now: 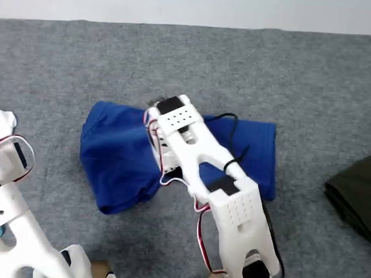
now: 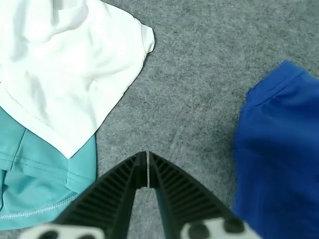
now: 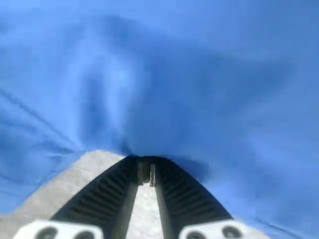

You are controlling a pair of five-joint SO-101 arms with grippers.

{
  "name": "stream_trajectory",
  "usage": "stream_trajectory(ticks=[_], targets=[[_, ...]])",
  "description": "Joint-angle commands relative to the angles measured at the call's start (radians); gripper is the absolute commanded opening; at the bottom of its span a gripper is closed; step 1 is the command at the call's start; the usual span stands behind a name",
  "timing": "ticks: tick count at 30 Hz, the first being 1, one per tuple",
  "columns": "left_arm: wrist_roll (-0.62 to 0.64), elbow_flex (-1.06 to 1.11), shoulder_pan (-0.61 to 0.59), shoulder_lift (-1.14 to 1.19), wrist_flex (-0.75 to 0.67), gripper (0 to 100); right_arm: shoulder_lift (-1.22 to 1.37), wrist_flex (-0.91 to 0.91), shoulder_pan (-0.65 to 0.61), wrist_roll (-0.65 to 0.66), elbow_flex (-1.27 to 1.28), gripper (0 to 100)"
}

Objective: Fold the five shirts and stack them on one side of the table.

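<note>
Right hand: Your right hand (image 3: 146, 172) is squeezed almost shut on a bit of the blue shirt (image 1: 115, 160). It pinches the cloth at an edge, and the grey tabletop (image 1: 271, 75) shows just under it.
Left hand: Your left hand (image 2: 148, 169) is closed tight with nothing in it. It hangs over bare tabletop, between the blue shirt and the white shirt (image 2: 65, 64).
Blue shirt: It lies in the middle of the tabletop, under your right arm. It looks lumpy, and one side is bunched up. It is not a neat fold yet.
White shirt: It lies crumpled, partly on top of the teal shirt (image 2: 40, 189). It is not folded.
Teal shirt: It sits under the white one, near your left arm. It is not folded either.
Dark shirt: The dark shirt (image 1: 359, 187) is at the tabletop's edge on your right arm's side, well apart from the blue one. It looks flat, with a tidy edge. It may be folded, but you cannot tell for sure.
Done so far: Not much, I think. At best one shirt is put away, and the blue one is only started.
Left to do: Finish folding the blue shirt. Then fold the white and the teal, and stack them all on one side.
</note>
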Motion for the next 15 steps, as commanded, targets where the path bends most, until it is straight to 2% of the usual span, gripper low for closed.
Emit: stream_trajectory(ticks=[1,7,12,15], targets=[[0.002,-0.007,0.006,-0.020,-0.017,2,-0.005,0.064,0.061,0.031,-0.009,0.9],[0.005,-0.007,0.008,-0.014,-0.020,2,-0.053,0.081,0.099,0.034,-0.014,0.9],[0.005,-0.007,0.012,-0.014,-0.020,2,-0.180,0.077,0.019,0.034,-0.014,0.9],[0.005,-0.007,0.060,-0.017,-0.017,2,-0.262,0.071,-0.036,0.034,-0.014,0.9]])
